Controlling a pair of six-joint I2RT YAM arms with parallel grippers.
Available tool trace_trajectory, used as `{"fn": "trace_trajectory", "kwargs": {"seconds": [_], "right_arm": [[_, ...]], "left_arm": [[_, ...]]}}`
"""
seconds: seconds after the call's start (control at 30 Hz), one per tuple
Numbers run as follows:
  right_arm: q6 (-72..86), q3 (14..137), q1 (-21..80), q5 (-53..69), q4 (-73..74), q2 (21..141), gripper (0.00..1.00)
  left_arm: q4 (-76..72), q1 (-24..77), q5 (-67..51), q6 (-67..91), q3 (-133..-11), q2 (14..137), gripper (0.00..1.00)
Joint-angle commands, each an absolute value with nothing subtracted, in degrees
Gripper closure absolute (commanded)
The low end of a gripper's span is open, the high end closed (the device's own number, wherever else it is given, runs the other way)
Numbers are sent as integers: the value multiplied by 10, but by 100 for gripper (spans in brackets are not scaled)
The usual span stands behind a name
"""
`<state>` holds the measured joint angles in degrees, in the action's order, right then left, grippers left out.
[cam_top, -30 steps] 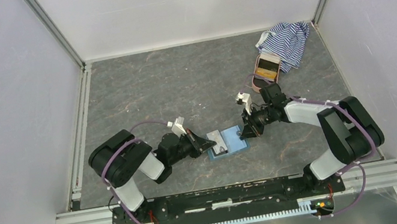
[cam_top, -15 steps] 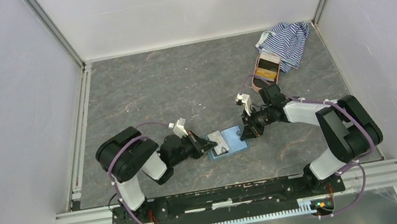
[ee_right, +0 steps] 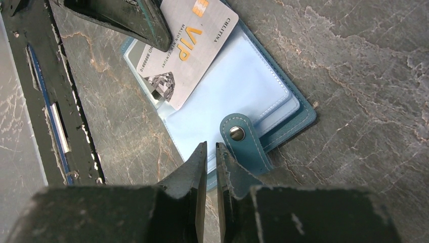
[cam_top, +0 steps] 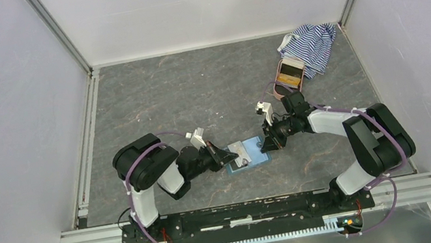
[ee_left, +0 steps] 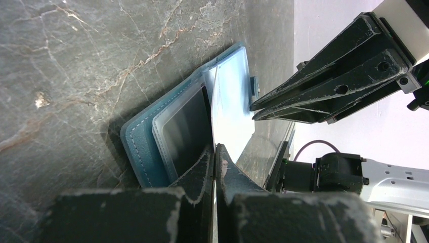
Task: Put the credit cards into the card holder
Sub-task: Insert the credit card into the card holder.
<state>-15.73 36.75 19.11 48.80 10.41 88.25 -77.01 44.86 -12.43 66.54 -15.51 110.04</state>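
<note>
- L arm [cam_top: 147,166] has swung in toward the middle over the last sec; R arm [cam_top: 332,122] hasn't budged.
- Left pincer [ee_left: 213,151] is clamped tight on a silver VIP card [ee_right: 189,55], which lies angled over the open card holder [ee_right: 296,119], mid desk [cam_top: 195,92], near side.
- Right pincer [ee_right: 211,148] is nearly closed, tips at the pale sleeve edge just beside the snap tab [ee_right: 243,144]; can't tell if it nips a leaf.
- Judgement: insertion under way, card prob. not seated yet.

Left fingers [cam_top: 225,155] have edged nearer the card holder [cam_top: 259,159].
</note>
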Motion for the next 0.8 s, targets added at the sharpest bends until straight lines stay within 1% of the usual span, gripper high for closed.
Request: {"fn": "trace_trajectory", "kwargs": {"seconds": [0.0, 0.23, 0.57, 0.77], "right_arm": [[-160, 385, 195, 487, 103, 887, 83], [-160, 385, 195, 489, 102, 886, 84], [-160, 384, 195, 491, 104, 883, 83], [-160, 384, 196, 491, 104, 884, 83]], "left_arm": [[-789, 453, -124, 671, -157, 1111, 98], [-795, 458, -132, 684, -154, 1120, 98], [-933, 461, -144, 745, -151, 1200, 98], [-938, 461, -144, 749, -137, 1200, 98]]}}
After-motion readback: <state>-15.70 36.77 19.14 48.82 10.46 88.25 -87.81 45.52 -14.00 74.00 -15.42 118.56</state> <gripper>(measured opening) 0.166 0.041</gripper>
